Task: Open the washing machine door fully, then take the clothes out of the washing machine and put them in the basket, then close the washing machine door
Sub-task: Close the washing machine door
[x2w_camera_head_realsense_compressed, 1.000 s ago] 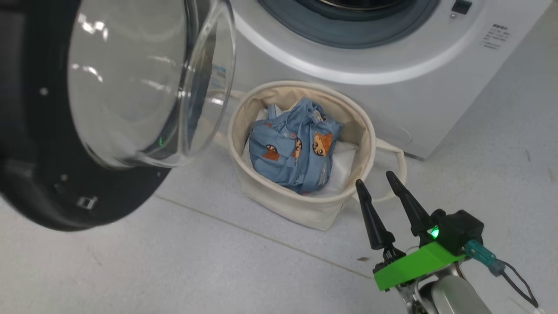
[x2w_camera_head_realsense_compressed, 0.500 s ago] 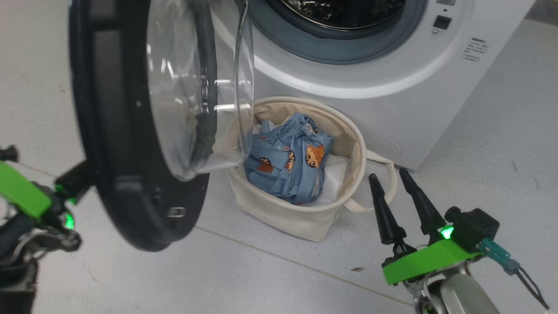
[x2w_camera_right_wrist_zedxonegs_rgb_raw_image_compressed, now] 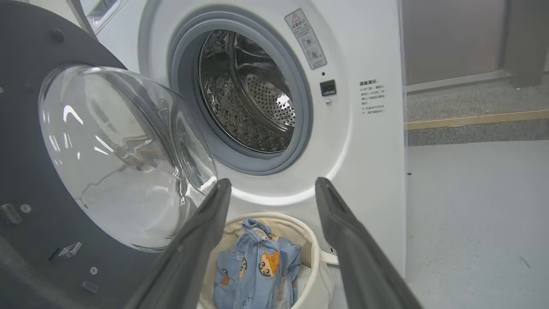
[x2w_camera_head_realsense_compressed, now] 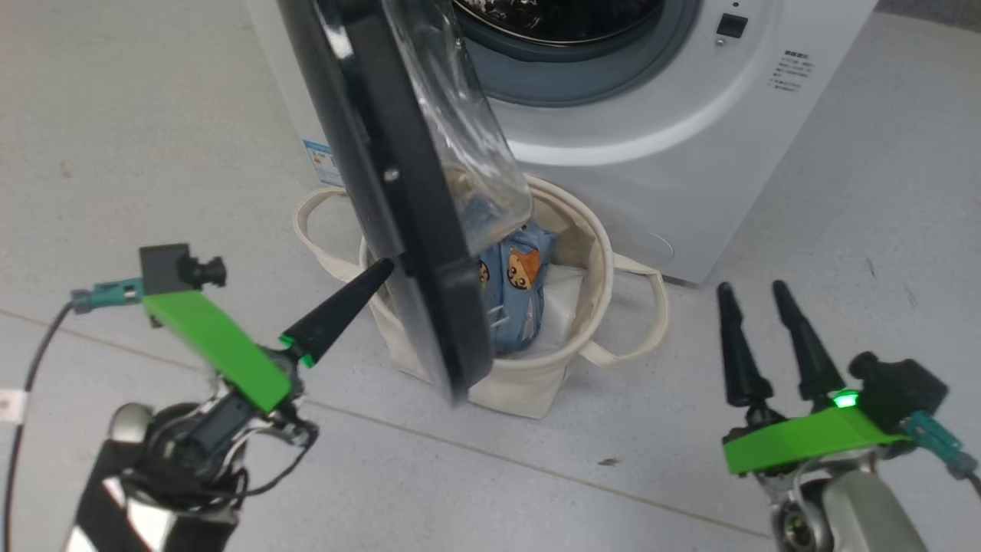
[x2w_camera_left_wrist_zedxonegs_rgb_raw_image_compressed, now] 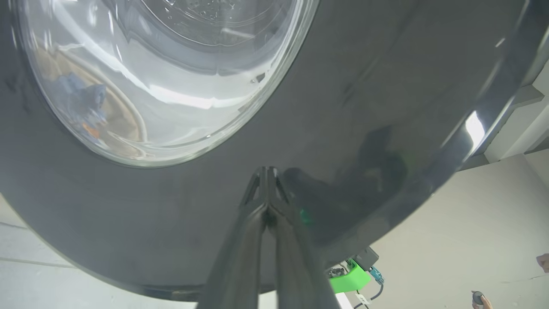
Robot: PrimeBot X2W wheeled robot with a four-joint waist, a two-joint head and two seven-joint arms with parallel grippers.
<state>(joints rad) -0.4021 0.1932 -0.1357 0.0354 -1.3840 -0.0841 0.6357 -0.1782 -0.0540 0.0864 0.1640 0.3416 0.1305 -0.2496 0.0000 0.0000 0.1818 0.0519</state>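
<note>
Washing machine (x2w_camera_right_wrist_zedxonegs_rgb_raw_image_compressed: 364,171) labels (x2w_camera_right_wrist_zedxonegs_rgb_raw_image_compressed: 305,38) illegible

The left gripper (x2w_camera_head_realsense_compressed: 377,270), low on the left, has its fingers pressed together into one dark point angled up and to the right. The right gripper (x2w_camera_head_realsense_compressed: 752,290), low on the right, has its fingers spread apart and empty, pointing toward the far side.

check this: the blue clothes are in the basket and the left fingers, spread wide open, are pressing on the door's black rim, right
Not quite: the left fingers are shut together, not spread wide, as the left wrist view shows. The rest holds: they press on the black rim of the washing machine door, and the clothes are in the basket.
</note>
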